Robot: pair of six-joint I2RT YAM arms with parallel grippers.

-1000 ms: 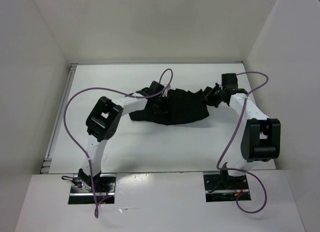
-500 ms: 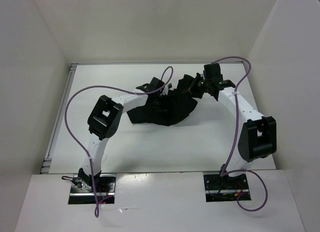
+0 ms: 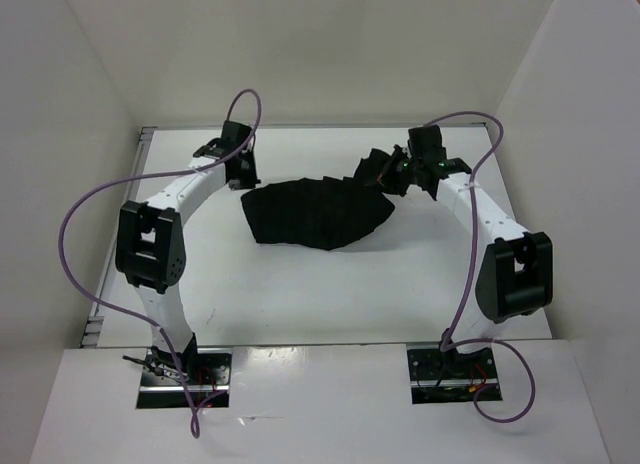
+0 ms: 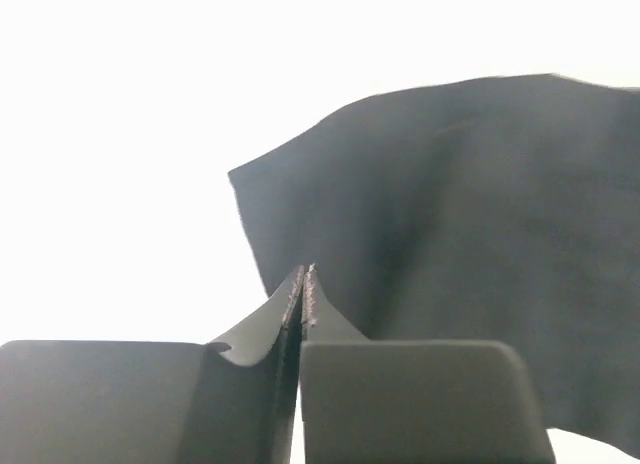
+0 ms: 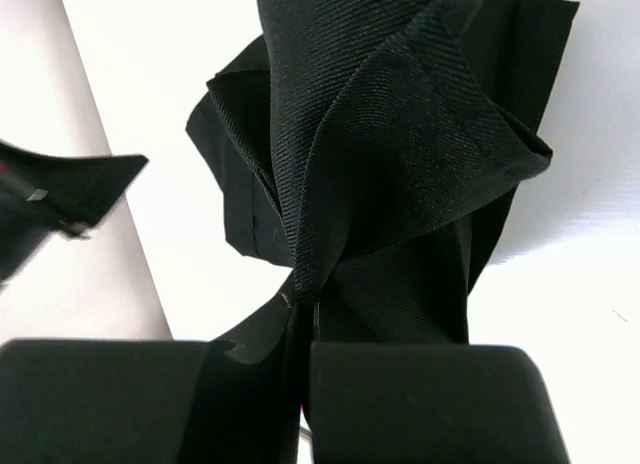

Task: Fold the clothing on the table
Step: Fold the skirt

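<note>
The clothing, a black pleated skirt, lies spread on the white table, with its right end bunched and lifted. My right gripper is shut on that raised end; in the right wrist view the fabric hangs twisted from the closed right gripper. My left gripper hovers off the skirt's left end, apart from it. In the left wrist view the left gripper is shut with nothing between its jaws, and the skirt's edge lies flat just beyond.
White upright walls enclose the table on the left, back and right. A metal rim runs along the table's left edge. Purple cables loop off both arms.
My left gripper has let go of the skirt and swung left and back, off the fabric, with its jaws shut again. The right gripper first carried its end leftward, then held still.
</note>
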